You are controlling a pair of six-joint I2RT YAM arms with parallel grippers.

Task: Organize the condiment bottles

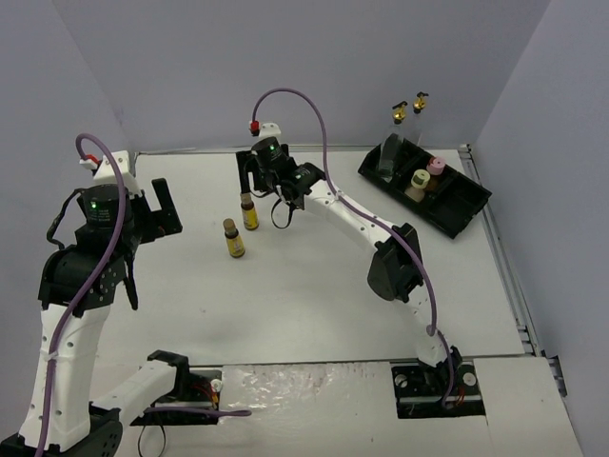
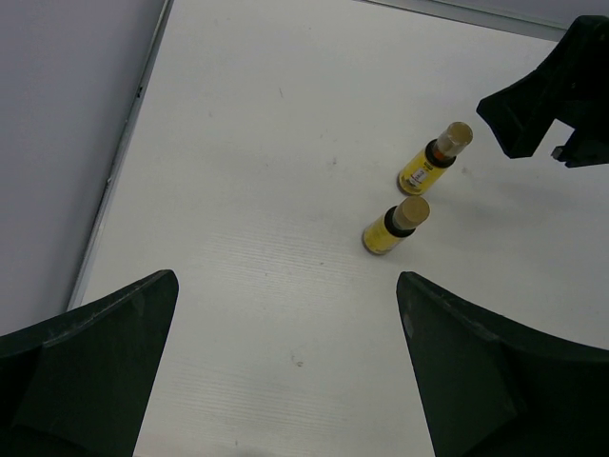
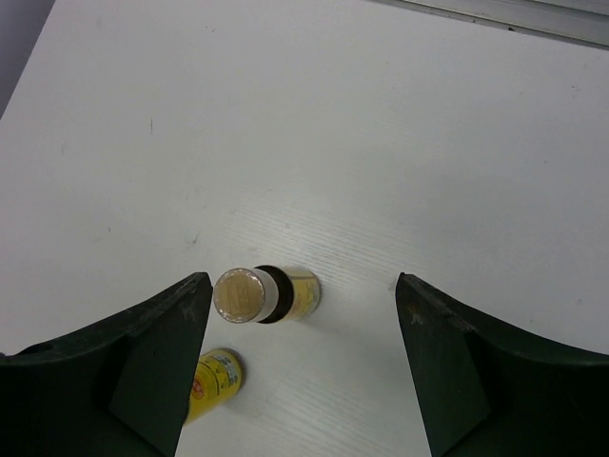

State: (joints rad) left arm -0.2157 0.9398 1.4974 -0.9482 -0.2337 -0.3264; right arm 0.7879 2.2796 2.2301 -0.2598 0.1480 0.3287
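Two amber brown-capped bottles stand on the white table: one (image 1: 249, 213) right below my right gripper (image 1: 259, 186), the other (image 1: 233, 238) just in front and to the left of it. In the right wrist view the first bottle (image 3: 262, 294) stands between the open fingers, close to the left one; the second (image 3: 211, 381) is partly hidden behind that finger. My right gripper (image 3: 300, 362) is open and empty. My left gripper (image 1: 157, 214) is open and empty, well left of both bottles (image 2: 435, 157) (image 2: 397, 226). The pink-capped (image 1: 437, 168) and cream-capped (image 1: 419, 181) bottles and two clear spouted bottles (image 1: 398, 112) (image 1: 420, 102) stand in the tray.
The black compartmented tray (image 1: 466, 205) lies at the back right, angled, near the table's right rail. Grey walls close in the back and sides. The right gripper's black body (image 2: 552, 95) shows at the top right of the left wrist view.
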